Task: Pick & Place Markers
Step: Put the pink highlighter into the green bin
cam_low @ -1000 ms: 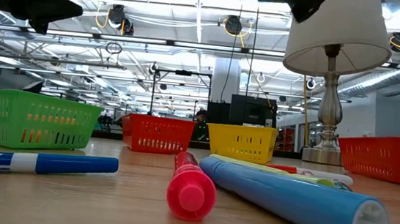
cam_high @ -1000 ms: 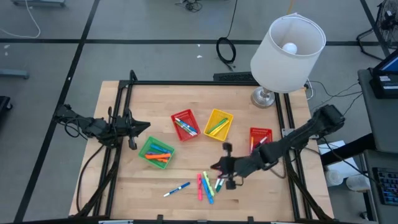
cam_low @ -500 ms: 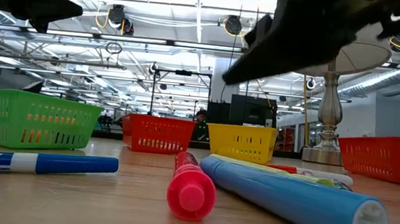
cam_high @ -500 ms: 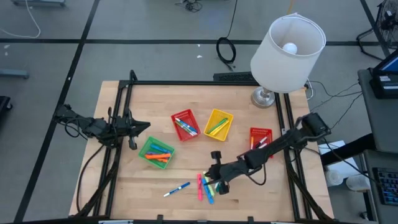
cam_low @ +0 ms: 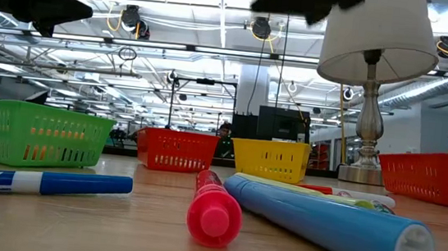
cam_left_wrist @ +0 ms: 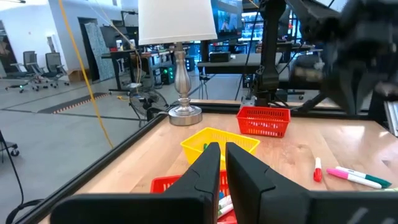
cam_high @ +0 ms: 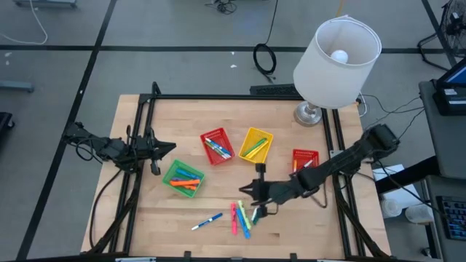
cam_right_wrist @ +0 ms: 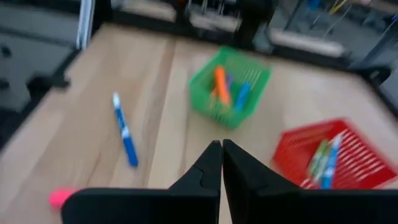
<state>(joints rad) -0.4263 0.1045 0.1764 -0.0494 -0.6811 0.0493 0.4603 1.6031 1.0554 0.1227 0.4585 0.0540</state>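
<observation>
Your right gripper point(cam_high: 245, 191) hung over the loose markers point(cam_high: 241, 217) near the table's point(cam_high: 291, 233) front edge, fingers pressed together and gripping nothing. Those pens lay flat on the wood, pink, green and blue bunched side by side, with one blue marker point(cam_high: 207, 221) apart to their left. More markers sat inside the green basket point(cam_high: 183, 179), the red basket point(cam_high: 217, 146) and the yellow basket point(cam_high: 255, 145). Your left gripper point(cam_high: 169, 148) waited at the table's left edge, fingers nearly touching, empty.
</observation>
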